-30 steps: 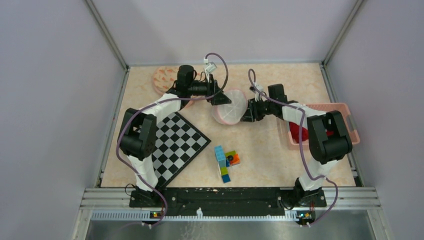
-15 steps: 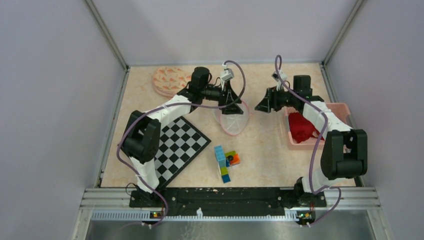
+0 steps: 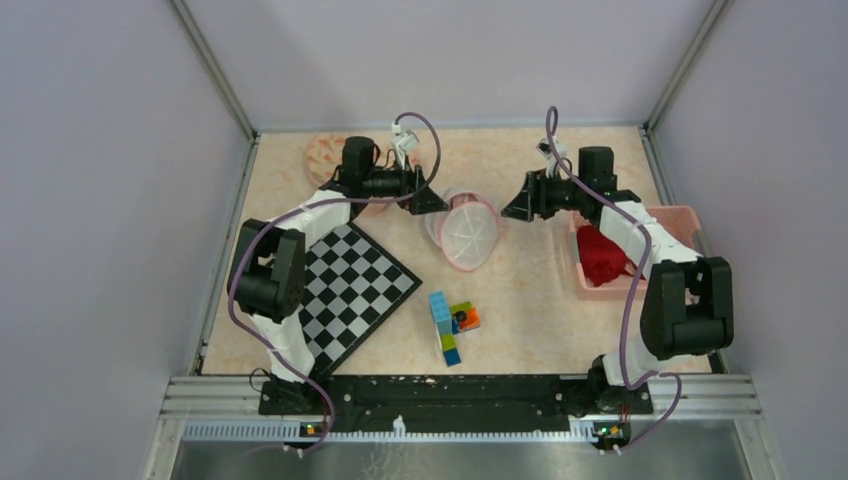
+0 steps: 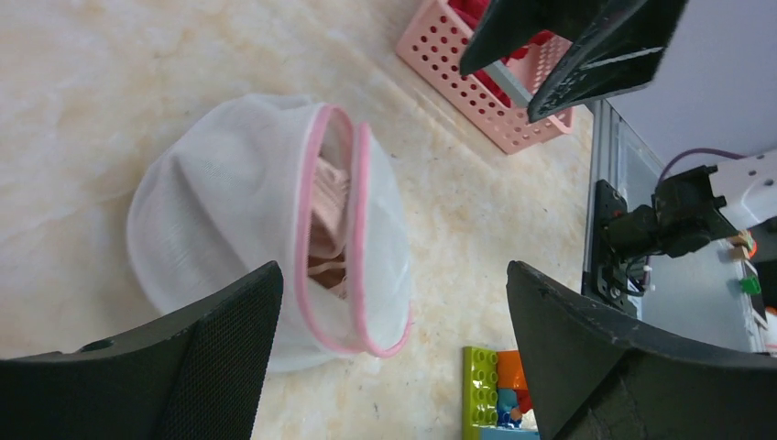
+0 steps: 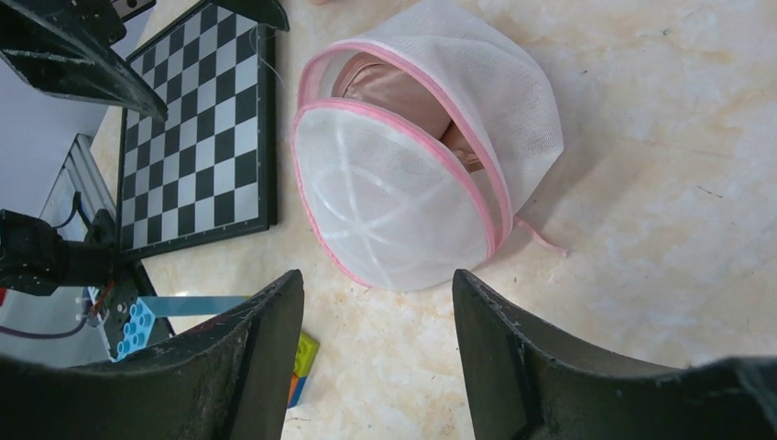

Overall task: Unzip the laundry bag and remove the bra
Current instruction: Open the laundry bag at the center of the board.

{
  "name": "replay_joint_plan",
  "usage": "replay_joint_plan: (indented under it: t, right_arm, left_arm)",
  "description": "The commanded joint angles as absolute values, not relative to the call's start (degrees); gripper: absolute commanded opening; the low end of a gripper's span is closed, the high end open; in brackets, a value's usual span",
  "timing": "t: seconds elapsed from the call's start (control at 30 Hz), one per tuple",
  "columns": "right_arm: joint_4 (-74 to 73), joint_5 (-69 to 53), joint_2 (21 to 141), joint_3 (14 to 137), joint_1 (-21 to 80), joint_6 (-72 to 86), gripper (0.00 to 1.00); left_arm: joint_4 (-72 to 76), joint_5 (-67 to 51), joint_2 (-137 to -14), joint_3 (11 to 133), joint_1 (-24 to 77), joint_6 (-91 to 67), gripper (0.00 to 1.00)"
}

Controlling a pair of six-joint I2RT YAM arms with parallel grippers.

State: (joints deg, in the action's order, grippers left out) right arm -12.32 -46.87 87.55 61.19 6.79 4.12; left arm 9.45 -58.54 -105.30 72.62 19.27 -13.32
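A white mesh laundry bag (image 3: 466,233) with pink trim lies mid-table, its zip open in a wide gap. It also shows in the left wrist view (image 4: 266,215) and the right wrist view (image 5: 421,156). A beige-pink bra (image 5: 394,87) sits inside, seen through the gap, also in the left wrist view (image 4: 327,206). My left gripper (image 3: 428,194) is open and empty just left of the bag. My right gripper (image 3: 514,204) is open and empty to the bag's right, apart from it.
A pink basket (image 3: 690,262) with a red cloth (image 3: 600,255) stands at the right. A checkerboard (image 3: 352,290) lies at the left, a stack of toy bricks (image 3: 452,322) in front of the bag, a patterned plate (image 3: 326,158) at the back left.
My left gripper stayed open and shifted slightly left; the bag lies on the table with its opening facing forward. My right gripper rose and shifted slightly right.
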Motion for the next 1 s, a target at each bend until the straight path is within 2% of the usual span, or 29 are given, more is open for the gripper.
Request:
replay_joint_plan:
  t: [0.0, 0.43, 0.97]
  right_arm:
    - [-9.75, -46.84, 89.18, 64.09, 7.23, 5.45, 0.60]
    - [-10.81, -47.35, 90.06, 65.05, 7.25, 5.14, 0.59]
    - [-11.42, -46.59, 90.13, 66.15, 7.14, 3.88, 0.58]
  left_arm:
    - [9.17, -56.79, -104.14, 71.67, 18.70, -14.37, 0.94]
    - [10.73, -59.16, -104.19, 68.85, 18.88, -16.04, 0.85]
    - [4.83, -57.21, -107.91, 70.55, 21.74, -11.70, 0.82]
